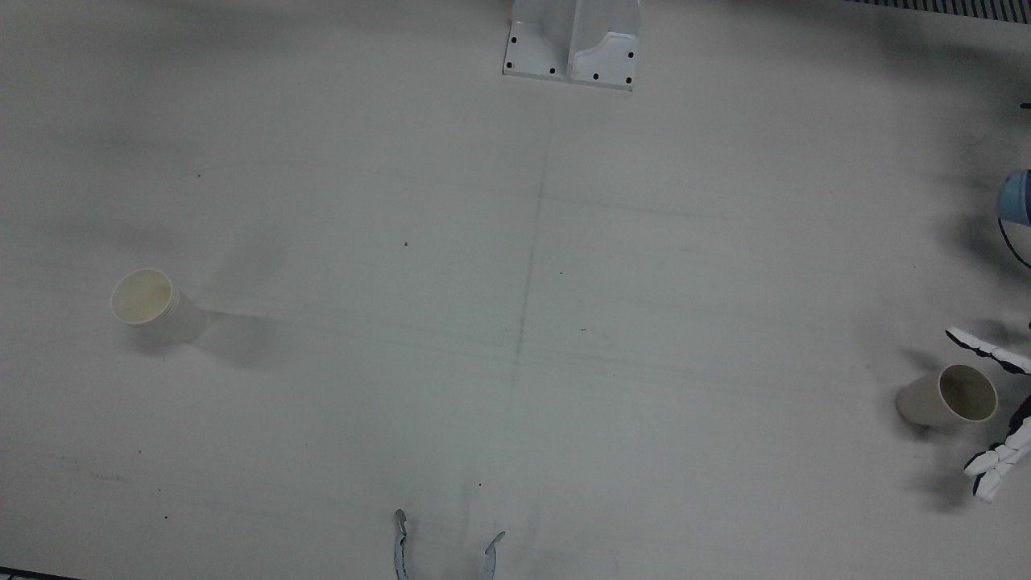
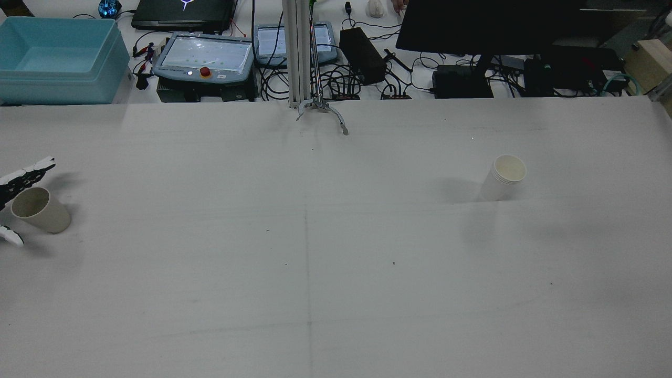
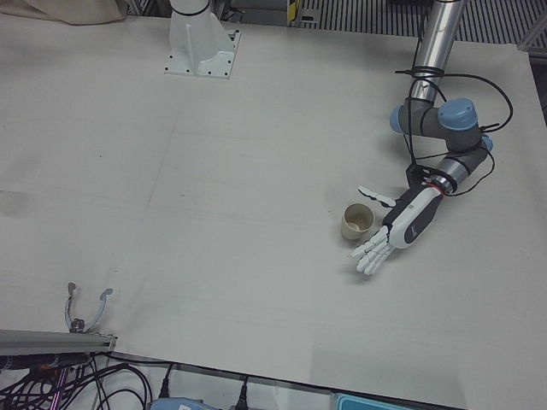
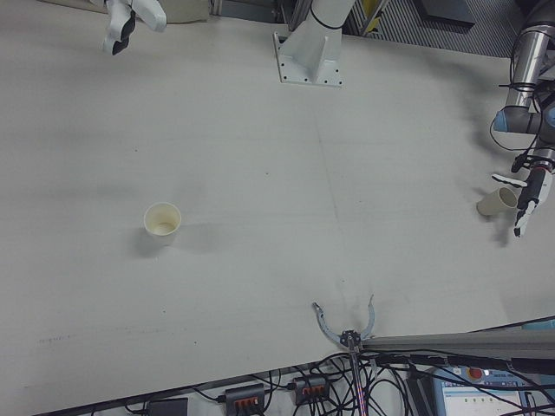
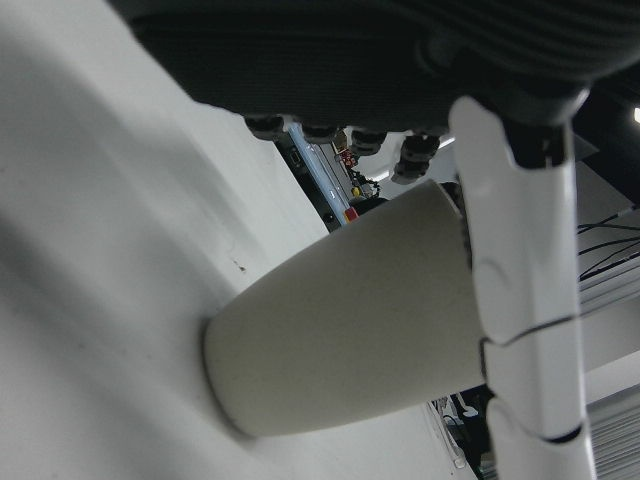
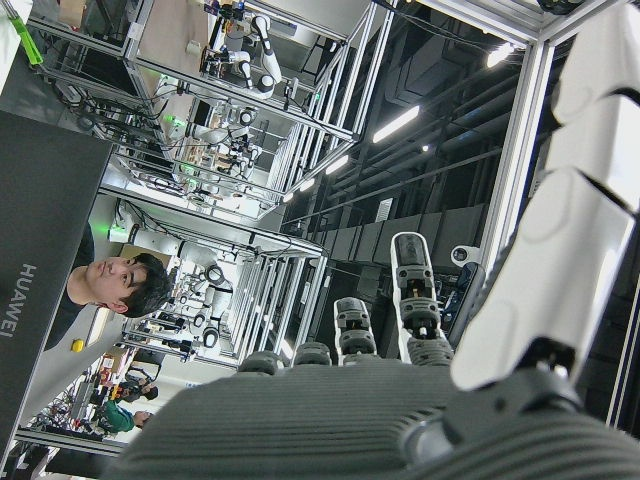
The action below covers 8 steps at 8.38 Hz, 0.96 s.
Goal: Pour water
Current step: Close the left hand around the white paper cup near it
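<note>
- The robot's left hand [image 3: 402, 227] reaches low over the white worktop [image 3: 214, 188] near its edge, fingers spread wide around, not gripping, the beige paper cup [image 3: 357, 221].
- The right hand [image 4: 130, 22] hangs raised at the far corner, fingers loosely apart, empty.
- The white paper cup [image 4: 162, 222] stands upright, well apart.

A beige paper cup [image 2: 41, 210] stands at the far left of the white table [image 2: 315, 252], between the spread white-and-black fingers [image 2: 26, 173] of the left hand [image 2: 10, 202] — whether they touch it cannot be told. Well apart, on the right half, stands a white paper cup [image 2: 503, 177]. Beyond the table's far edge sit a light-blue plastic bin [image 2: 60, 58], a grey teach pendant [image 2: 205, 58] and a dark monitor [image 2: 488, 26].
</note>
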### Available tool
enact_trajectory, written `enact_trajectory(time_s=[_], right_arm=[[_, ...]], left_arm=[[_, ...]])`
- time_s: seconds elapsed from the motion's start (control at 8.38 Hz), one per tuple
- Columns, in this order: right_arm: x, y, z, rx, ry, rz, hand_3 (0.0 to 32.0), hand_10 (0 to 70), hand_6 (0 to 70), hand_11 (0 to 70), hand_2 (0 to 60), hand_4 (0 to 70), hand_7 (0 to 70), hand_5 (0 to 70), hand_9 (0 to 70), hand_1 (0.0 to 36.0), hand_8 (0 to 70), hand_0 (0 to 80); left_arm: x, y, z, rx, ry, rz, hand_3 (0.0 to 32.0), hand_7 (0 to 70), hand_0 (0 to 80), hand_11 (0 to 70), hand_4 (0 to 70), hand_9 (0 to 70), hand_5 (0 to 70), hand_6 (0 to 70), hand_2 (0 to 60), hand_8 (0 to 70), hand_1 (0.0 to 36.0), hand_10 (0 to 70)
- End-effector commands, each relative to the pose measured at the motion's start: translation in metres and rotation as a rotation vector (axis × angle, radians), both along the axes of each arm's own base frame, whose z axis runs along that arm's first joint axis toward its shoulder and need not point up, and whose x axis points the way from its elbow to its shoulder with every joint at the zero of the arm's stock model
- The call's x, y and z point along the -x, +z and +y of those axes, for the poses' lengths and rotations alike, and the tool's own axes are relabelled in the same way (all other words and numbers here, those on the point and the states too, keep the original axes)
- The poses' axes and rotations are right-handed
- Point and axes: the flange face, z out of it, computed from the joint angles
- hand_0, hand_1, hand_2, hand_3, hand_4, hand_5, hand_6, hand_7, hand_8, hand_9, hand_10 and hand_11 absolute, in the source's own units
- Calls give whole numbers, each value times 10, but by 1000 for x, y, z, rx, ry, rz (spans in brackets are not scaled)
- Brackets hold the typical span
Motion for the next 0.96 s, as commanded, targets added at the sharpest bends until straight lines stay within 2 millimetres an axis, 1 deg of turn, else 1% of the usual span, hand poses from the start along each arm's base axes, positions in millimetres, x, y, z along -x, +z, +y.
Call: enact_trajectory(time_s=[0.0,0.12,0.24,0.36,0.48,0.6,0.72,0.84], right_arm=[[6,8,-8,22,-3,12,0,0,66,0,109,103,144,197,14,138,3,471],[6,8,-8,22,-3,12,0,0,64,0,109,101,140,195,14,138,2,472],[6,9,-8,25,-3,14,0,0,64,0,110,101,138,197,13,138,2,471],[8,11,-11,28,-4,15,0,0,63,0,109,101,137,197,13,139,2,472],[9,12,-12,32,-4,17,0,0,64,0,113,102,136,195,13,138,2,471],[9,14,-13,36,-3,17,0,0,64,0,116,102,137,195,13,138,2,471],[9,13,-13,36,-4,18,0,0,64,0,116,102,135,193,13,137,2,470],[10,15,-15,41,-4,19,0,0,62,0,115,100,131,189,12,137,2,469]], left_arm=[[-14,-19,-23,4,-17,62,10,46,575,17,105,0,81,5,0,4,191,0],[-16,-19,-24,4,-16,60,10,46,574,17,109,0,81,6,0,4,190,0],[-15,-14,-22,10,-19,48,10,44,572,16,105,0,78,3,0,4,191,0],[-20,-8,-19,18,-7,43,6,44,572,17,107,0,77,3,0,4,190,0],[-35,-6,-12,19,24,41,12,42,570,17,107,0,73,2,0,5,190,0],[-46,-5,-7,20,47,38,6,41,569,18,111,0,71,1,0,5,188,0],[-48,-5,-6,19,52,40,2,41,566,18,113,0,71,1,0,6,187,0],[-51,-11,-9,13,54,48,2,41,565,16,114,0,69,0,0,6,184,0]])
